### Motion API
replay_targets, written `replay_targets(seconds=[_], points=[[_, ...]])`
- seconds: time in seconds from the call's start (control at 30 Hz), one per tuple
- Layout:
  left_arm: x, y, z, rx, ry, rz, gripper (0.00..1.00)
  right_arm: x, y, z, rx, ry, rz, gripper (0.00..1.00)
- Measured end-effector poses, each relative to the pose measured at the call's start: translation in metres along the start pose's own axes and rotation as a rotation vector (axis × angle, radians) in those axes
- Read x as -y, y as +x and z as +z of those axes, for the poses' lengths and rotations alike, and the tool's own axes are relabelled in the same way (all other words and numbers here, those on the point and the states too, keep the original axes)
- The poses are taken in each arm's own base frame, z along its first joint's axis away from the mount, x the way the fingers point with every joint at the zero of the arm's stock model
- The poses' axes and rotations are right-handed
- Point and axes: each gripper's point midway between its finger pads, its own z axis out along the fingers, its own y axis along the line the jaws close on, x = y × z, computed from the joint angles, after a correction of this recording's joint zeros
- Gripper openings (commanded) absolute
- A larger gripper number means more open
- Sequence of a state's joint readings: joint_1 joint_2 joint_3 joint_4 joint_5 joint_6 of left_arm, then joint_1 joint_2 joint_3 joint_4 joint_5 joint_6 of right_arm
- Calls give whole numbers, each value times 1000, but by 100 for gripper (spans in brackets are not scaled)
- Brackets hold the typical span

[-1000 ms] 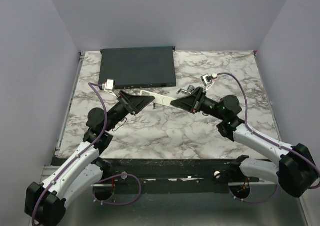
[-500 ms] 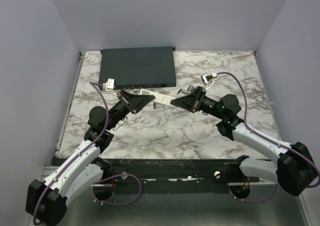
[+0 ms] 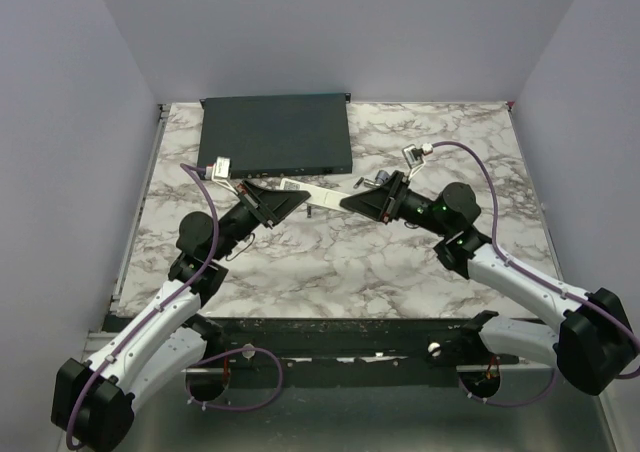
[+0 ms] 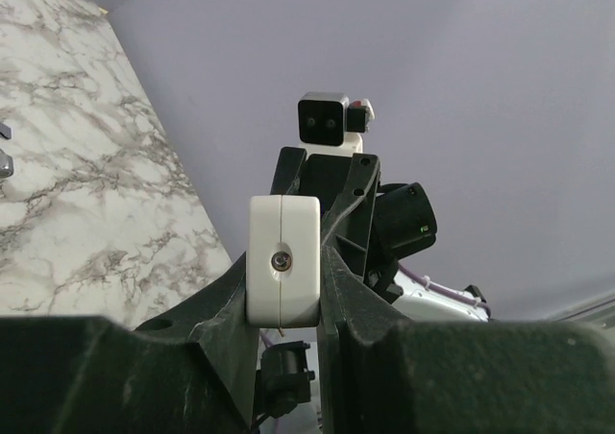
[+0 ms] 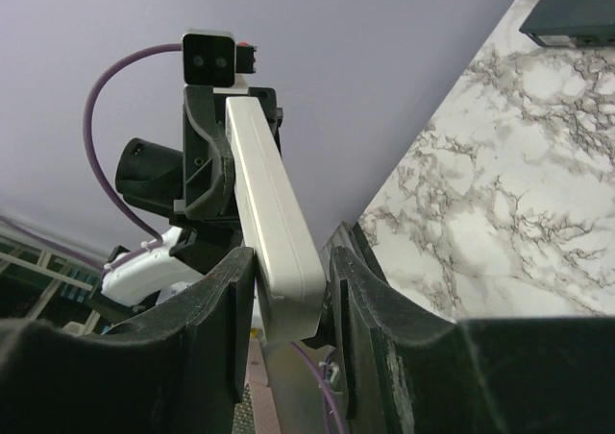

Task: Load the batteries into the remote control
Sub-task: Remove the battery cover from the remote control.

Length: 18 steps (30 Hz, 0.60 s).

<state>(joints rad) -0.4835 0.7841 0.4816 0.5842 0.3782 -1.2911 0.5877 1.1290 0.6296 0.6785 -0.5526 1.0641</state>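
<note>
- The left gripper is now clamped hard on one end of the remote control; a second ago its jaws stood looser.
- The right gripper brackets the other end, but it is letting go.
- The remote hangs between both arms above the marble table, barely shifted.
- This looks like a handover to the left gripper. What look like batteries are in view.

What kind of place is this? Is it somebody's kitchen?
Probably a robot test booth: a left arm and right arm bolted by a marble-look table, with plain purple walls boxing it in.
</note>
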Motion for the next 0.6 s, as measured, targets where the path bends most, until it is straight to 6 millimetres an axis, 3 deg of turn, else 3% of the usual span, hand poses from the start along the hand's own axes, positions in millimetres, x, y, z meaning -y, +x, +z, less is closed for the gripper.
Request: replay_targets(seconds=[0.17,0.6], points=[[-7,2,0,-7,-25,4,0,11,2,0,-2,48,4,44],[-12,4,-1,-14,-46,8,0,17,5,-3,-8,91,8,26]])
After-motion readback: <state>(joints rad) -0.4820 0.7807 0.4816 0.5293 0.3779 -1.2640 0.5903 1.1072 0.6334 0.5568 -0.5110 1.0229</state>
